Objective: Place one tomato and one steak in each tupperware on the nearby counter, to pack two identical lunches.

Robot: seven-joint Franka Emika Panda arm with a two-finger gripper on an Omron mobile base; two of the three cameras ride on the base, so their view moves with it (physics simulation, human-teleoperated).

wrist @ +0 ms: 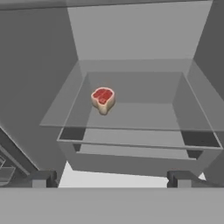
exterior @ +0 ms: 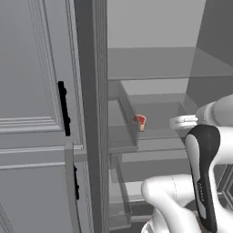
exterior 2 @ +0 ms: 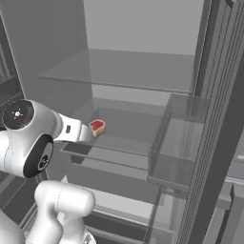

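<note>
A: Start near. Claw?
B: Gripper (wrist: 111,178) sits at the bottom of the hand view, two dark finger tips (wrist: 43,178) set wide apart, nothing between them. Empty-handed.
A: Is it touching anything?
B: No. It hangs in front of the open fridge, short of the shelves. In the right base view the white arm (exterior 2: 28,138) comes in from the left, with the wrist pointing into the fridge.
A: Next out?
B: A clear glass shelf (wrist: 131,114) with a see-through drawer (wrist: 131,153) under it, front edge facing the hand. In the left base view, the grey panelled door (exterior: 36,113) with black handles (exterior: 63,108) is nearest on the left.
A: And the task thing?
B: One steak (wrist: 103,99), red on top with a pale rim of fat. It lies on that glass shelf, left of centre in the hand view, well past the finger tips. Same piece in the left base view (exterior: 139,121) and in the right base view (exterior 2: 97,127), where it sits just beyond the wrist.
A: Upright or flat?
B: Looks tilted up a bit, red face toward the camera. Can't tell more.
A: Farthest?
B: Plain grey back wall (wrist: 131,35) of the fridge, and another glass shelf higher up (exterior 2: 133,69), bare.
</note>
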